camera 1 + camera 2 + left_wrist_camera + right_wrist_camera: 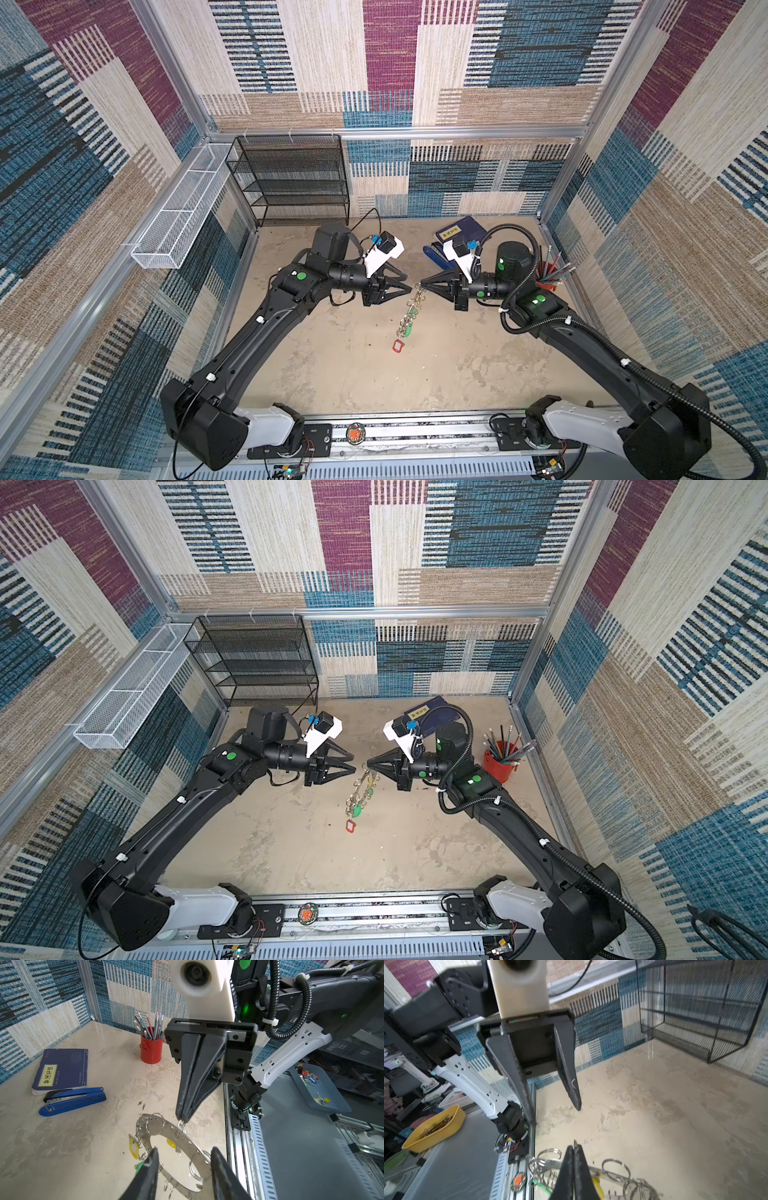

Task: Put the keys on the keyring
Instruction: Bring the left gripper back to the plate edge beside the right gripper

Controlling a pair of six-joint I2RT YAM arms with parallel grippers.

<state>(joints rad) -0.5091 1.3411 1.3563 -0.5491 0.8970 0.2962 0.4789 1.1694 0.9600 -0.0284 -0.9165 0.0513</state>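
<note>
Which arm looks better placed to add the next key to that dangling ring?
Probably the left. The right gripper has its jaws shut on the keyring, holding it up, so it is busy. The left gripper hangs beside it, jaws open and empty.

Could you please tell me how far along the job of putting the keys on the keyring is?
Done: the yellow-tagged key, green-tagged key and red-tagged key hang on the keyring.
In hand: the right gripper is shut on one of its split rings, and the keyring hangs from it. The left gripper is open and empty.
Left: several split rings look bare.
</note>
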